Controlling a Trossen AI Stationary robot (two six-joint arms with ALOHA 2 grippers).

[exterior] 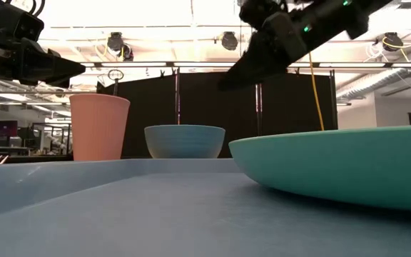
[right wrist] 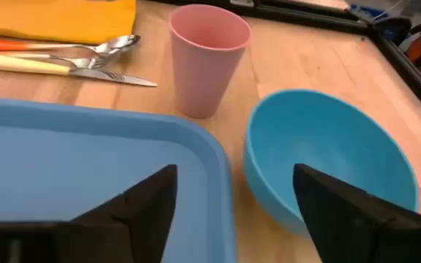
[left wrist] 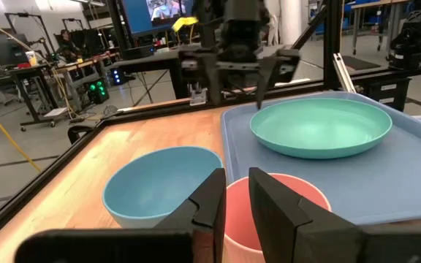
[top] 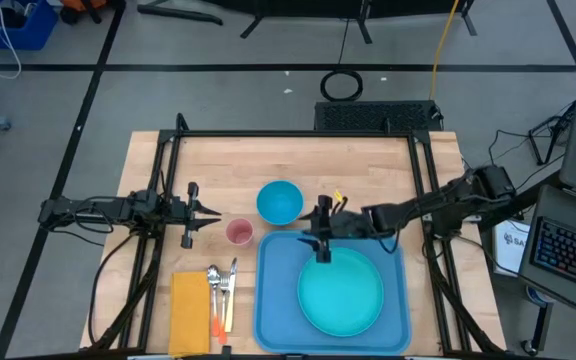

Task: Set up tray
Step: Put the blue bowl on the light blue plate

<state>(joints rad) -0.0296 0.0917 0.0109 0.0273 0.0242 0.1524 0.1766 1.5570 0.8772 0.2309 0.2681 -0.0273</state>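
From above, a light-blue tray (top: 273,300) lay at the lower centre of the frame on a wooden table (top: 368,165), holding a turquoise plate (top: 341,292). The right gripper (top: 322,248) hung over the plate's upper edge, fingers spread and empty. A blue bowl (top: 279,202) and pink cup (top: 239,232) stood just above and left of the tray. The left gripper (top: 208,212) waited left of the cup, fingers nearly together, holding nothing. A yellow napkin (top: 189,300) and cutlery (top: 222,290) lay at lower left.

At table height, the tray filled the foreground, the plate at right.

The right wrist view showed wide-set fingers (right wrist: 141,201) over the tray's corner.
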